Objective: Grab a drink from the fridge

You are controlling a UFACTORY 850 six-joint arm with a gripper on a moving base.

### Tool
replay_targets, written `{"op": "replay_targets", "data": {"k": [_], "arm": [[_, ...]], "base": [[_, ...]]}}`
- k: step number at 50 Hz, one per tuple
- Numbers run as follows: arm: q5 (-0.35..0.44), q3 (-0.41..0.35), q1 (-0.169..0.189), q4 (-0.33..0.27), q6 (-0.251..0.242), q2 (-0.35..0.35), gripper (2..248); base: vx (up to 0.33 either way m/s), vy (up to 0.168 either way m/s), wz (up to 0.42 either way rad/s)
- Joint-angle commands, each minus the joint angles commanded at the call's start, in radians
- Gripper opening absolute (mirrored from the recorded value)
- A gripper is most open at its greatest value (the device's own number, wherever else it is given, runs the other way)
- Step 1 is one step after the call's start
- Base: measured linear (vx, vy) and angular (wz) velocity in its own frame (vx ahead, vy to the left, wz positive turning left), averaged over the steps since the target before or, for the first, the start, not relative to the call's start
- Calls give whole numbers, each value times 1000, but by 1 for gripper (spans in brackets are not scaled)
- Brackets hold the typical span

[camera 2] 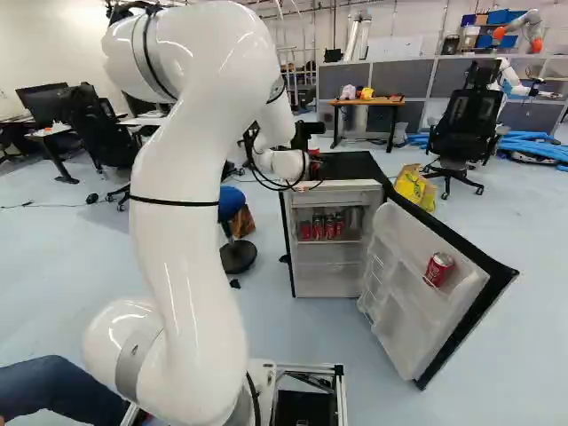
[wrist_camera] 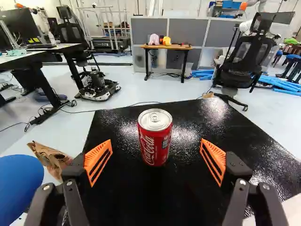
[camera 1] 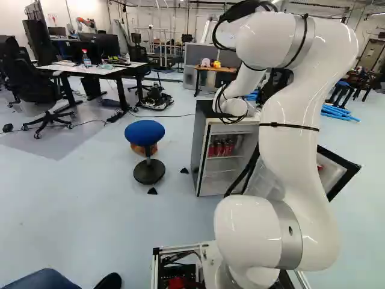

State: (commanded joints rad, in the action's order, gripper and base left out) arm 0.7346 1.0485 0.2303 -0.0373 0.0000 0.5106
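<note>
Fridge (camera 2: 327,280) stands far of the base, door (camera 2: 404,311) swung wide to the right, so the opening part needs no more work. Inside, a row of red cans (camera 2: 324,229) sits on the upper shelf; one more, the door can (camera 2: 438,269), is held in the door's rack. Blue stool (camera 1: 144,131) just left of the fridge, apart from it.

The arm (camera 2: 191,284) reaches forward over the fridge's black top (wrist_camera: 117,122). Up there, upright and alone: a red drink can (wrist_camera: 155,139). Gripper (wrist_camera: 156,145) is spread wide, orange pads (wrist_camera: 96,154) standing one on each side of the can, daylight between can and pad both ways. Nothing is held. How deep the can sits between the pads I can't settle from here.

Progress, as I judge it: lining up looks good, can roughly centred. The grip itself is not made. Left to do: a little more reach if the can is still short of the pads, then close, then lift clear. Whether this can came off the shelf I can't say; if it did, the fetching is done and this may be the set-down. If the task means a drink from inside, the shelf ones remain untaken.
</note>
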Motion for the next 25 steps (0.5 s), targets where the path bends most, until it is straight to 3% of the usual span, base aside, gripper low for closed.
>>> {"op": "replay_targets", "data": {"k": [25], "arm": [[0,-122,38,0,0,-100,247]], "base": [[0,0,0]]}}
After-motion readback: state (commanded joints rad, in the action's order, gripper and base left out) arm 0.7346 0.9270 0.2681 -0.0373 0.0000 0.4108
